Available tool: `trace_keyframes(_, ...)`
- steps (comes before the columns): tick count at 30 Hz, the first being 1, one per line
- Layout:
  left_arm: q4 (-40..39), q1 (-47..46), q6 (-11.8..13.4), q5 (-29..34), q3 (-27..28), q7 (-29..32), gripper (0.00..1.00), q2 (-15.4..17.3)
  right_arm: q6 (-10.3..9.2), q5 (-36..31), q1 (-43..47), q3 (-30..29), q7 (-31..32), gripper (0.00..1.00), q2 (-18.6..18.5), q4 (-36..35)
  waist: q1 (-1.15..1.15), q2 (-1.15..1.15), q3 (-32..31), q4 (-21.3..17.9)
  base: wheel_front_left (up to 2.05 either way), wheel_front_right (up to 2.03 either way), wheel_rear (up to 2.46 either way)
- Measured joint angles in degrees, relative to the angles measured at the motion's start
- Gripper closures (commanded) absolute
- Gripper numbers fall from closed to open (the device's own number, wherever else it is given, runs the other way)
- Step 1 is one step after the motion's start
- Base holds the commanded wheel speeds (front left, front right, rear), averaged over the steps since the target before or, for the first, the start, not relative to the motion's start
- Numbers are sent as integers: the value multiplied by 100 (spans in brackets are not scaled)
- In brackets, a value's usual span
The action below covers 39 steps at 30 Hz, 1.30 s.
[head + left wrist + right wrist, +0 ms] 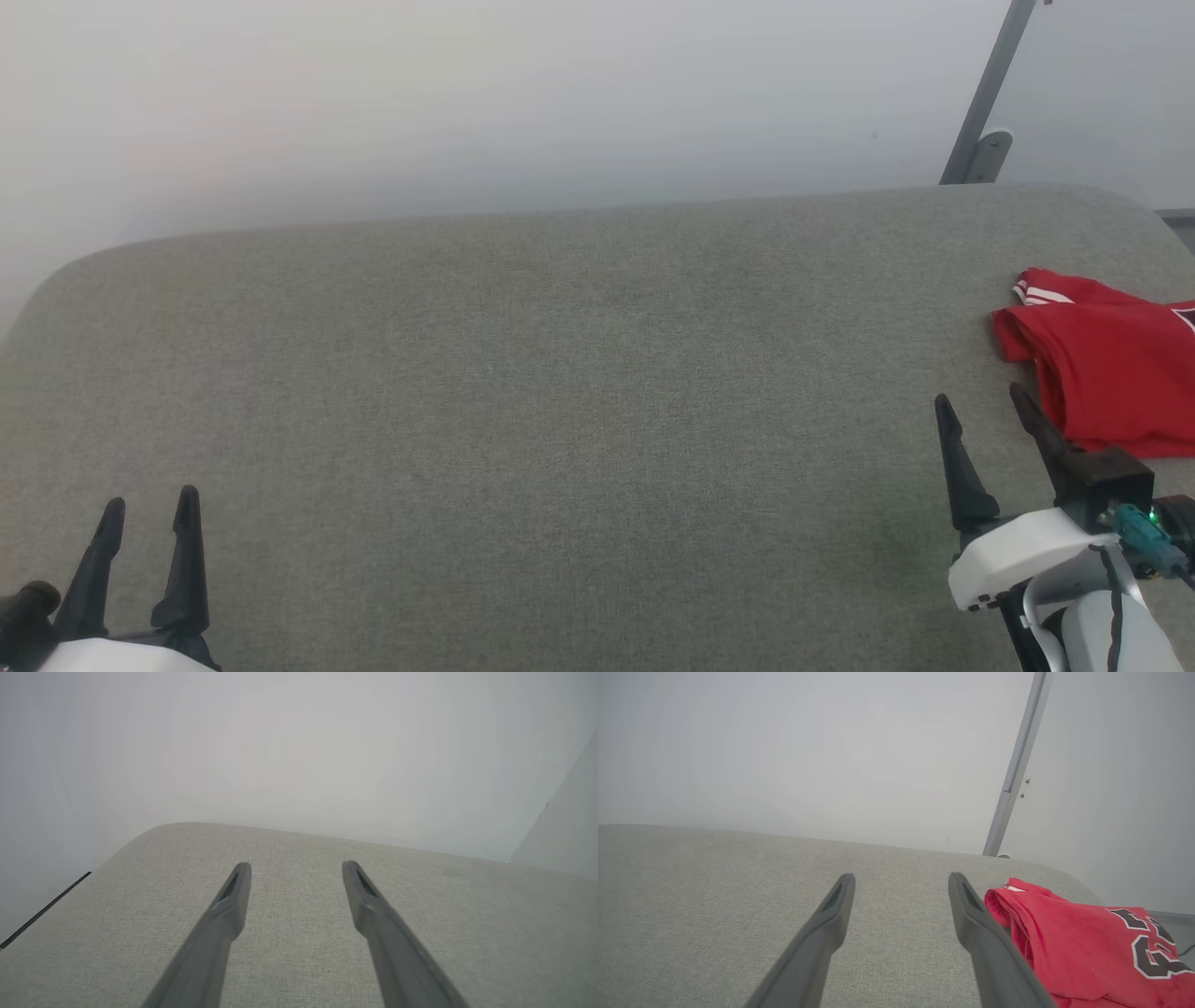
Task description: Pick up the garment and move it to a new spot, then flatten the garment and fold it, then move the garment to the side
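The red garment lies folded at the right edge of the grey fabric table, partly cut off by the head view's edge. In the right wrist view the garment shows dark white-outlined lettering. My right gripper stands open just left of the garment, nothing between its fingers; in its own view the right gripper points at bare fabric, its right finger close beside the cloth. At the lower left my left gripper is open over bare table; the left gripper holds nothing.
A pale wall rises behind the table. A grey metal post leans at the back right, also the post in the right wrist view. The table's back corners are rounded, and a broad stretch of bare fabric spans the middle.
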Motion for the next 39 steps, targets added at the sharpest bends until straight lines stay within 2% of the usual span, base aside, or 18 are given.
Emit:
trace_keyframes(17,-86,1,0,-43,-18,0,0,-21,0,-41,46,-34,0,0,49,-75,0,0,-6,6,0,0,0)
trace_keyframes(18,-68,0,1,-44,-13,2,100,-40,1,-38,54,-32,0,100,53,-57,0,0,-6,7,0,0,0)
trace_keyframes(23,154,34,1,-100,-89,60,100,-281,1,32,270,-27,65,100,140,183,0,0,-6,9,0,0,0)
trace_keyframes(39,213,-78,1,-1415,-118,492,100,-539,1,1840,280,-112,500,100,218,70,0,0,-6,30,0,0,0)
